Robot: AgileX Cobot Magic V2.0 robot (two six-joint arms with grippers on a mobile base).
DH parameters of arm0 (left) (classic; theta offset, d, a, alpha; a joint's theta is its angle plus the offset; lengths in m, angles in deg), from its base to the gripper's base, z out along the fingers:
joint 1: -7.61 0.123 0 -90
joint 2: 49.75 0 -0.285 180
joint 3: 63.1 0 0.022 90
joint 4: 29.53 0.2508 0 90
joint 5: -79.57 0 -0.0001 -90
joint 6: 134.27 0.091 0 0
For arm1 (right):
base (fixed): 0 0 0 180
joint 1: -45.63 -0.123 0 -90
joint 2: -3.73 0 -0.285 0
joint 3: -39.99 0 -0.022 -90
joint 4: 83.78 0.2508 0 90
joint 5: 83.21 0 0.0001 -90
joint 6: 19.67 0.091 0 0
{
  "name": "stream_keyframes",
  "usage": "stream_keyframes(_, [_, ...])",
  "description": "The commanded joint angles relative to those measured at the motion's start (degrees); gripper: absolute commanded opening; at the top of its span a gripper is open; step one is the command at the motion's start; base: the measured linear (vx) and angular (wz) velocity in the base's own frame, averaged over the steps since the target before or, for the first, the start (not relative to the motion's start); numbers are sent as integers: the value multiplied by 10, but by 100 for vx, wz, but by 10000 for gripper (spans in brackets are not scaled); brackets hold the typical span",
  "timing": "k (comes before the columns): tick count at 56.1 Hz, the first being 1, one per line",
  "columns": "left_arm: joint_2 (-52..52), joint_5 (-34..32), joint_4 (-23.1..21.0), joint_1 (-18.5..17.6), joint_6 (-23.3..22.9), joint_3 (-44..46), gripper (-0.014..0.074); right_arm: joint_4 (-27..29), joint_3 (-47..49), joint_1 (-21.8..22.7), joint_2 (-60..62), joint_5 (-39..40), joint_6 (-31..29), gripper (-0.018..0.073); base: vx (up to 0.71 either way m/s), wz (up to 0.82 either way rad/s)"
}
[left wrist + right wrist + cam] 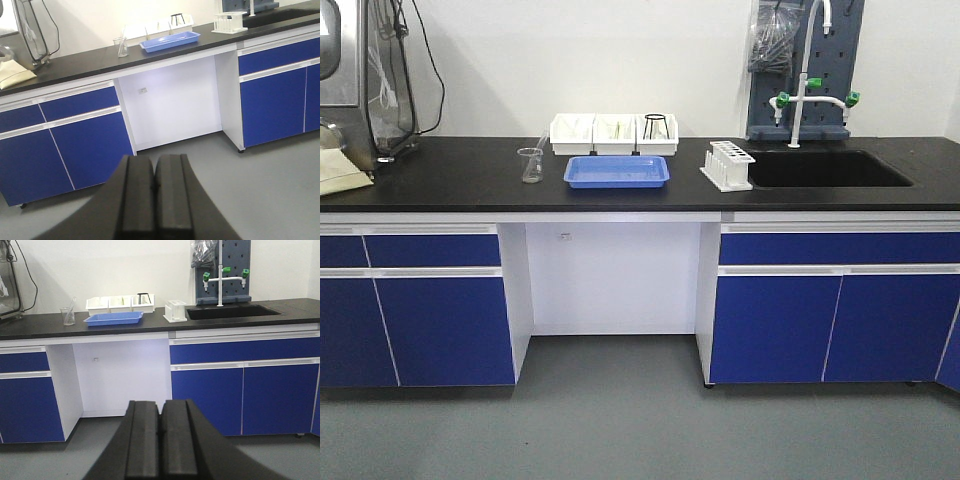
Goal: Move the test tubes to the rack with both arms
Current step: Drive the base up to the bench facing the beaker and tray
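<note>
On the black bench a clear glass beaker stands at the left with a thin rod leaning in it. Just right of it lies a shallow blue tray, and behind the tray three white bins sit in a row by the wall. Further right the rack stands upright at the left edge of the sink — apart from the tray. Whether any test tubes stand in the rack or lie in the bins is too small to tell. Both grippers are high over the floor, well apart from the bench: the left gripper has its jaws clenched together, empty, and the right gripper likewise — jaws pressed tight on nothing.
</note>
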Motion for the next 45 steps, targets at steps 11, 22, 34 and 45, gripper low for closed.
stream_keyframes(11, [-6,-45,-2,0,-6,15,-4,-7,-7,-1,5,46,-2,-8,0,0])
stream_keyframes(22, [-6,-45,-2,0,-6,15,-4,-7,-7,-1,5,46,-2,-8,0,0])
stream_keyframes(34, [-6,-45,-2,0,-6,15,-4,-7,-7,-1,5,46,-2,-8,0,0])
stream_keyframes(45, [-6,-45,-2,0,-6,15,-4,-7,-7,-1,5,46,-2,-8,1,-1])
